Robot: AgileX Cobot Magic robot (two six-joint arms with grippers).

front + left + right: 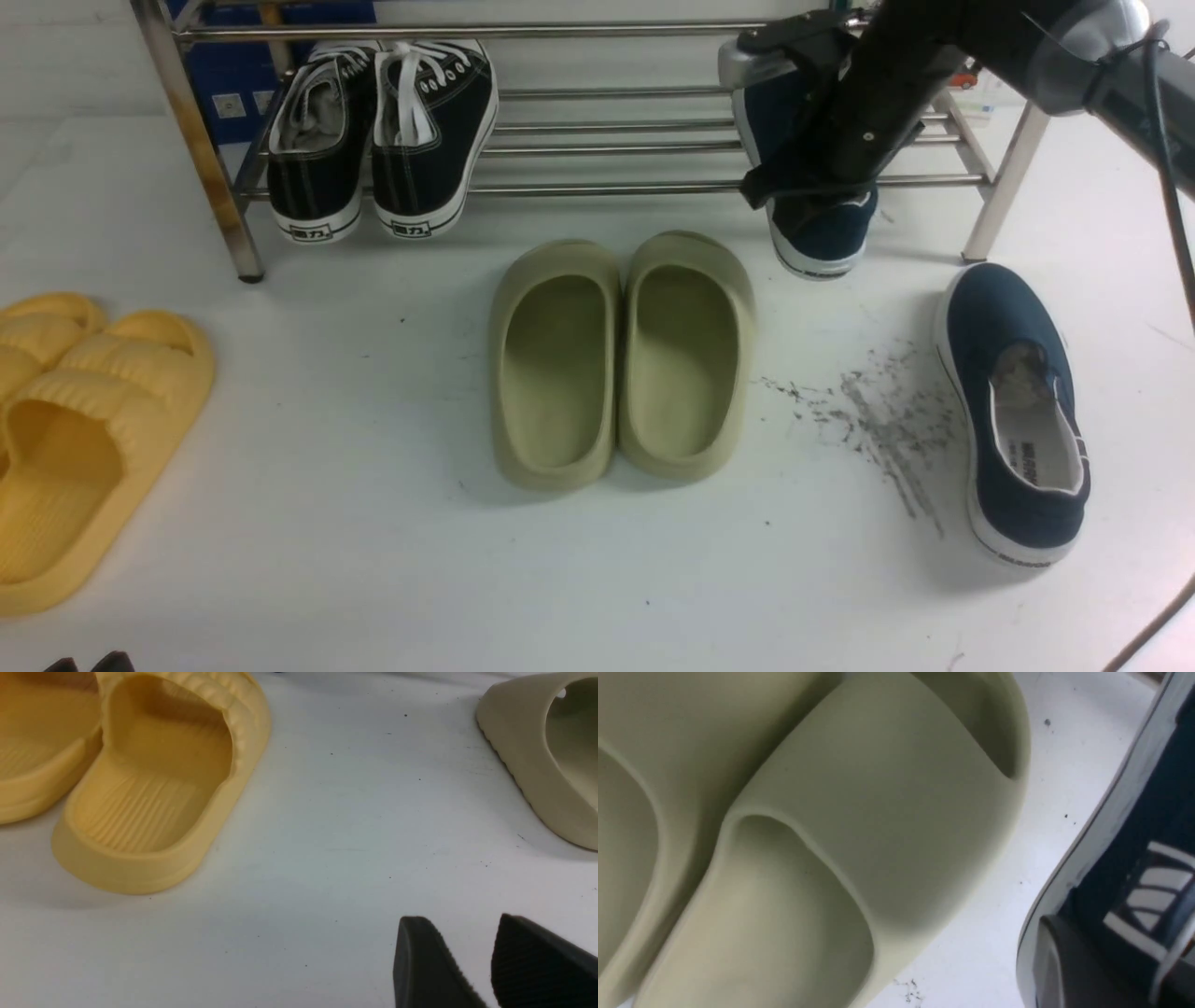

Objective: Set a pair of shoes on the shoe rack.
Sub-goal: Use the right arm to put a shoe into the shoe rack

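One navy slip-on shoe (822, 238) lies on the right end of the silver shoe rack (607, 187), its heel hanging over the front bar. My right gripper (812, 182) is shut on this shoe's side. In the right wrist view a dark finger (1064, 961) presses on the white sole, with navy canvas (1157, 788) between the jaws. The second navy shoe (1013, 411) lies on the table at the right, toe toward the rack. My left gripper (460, 933) is open and empty, low over the table; its tips just show in the front view (86, 665).
Black lace-up sneakers (383, 140) sit on the rack's left end. Olive-green slides (621, 359) lie in the middle in front of the rack, close to the held shoe (878, 812). Yellow slides (75, 439) lie at the left, near my left gripper (154, 788). Dark scuff marks (878, 420) mark the table.
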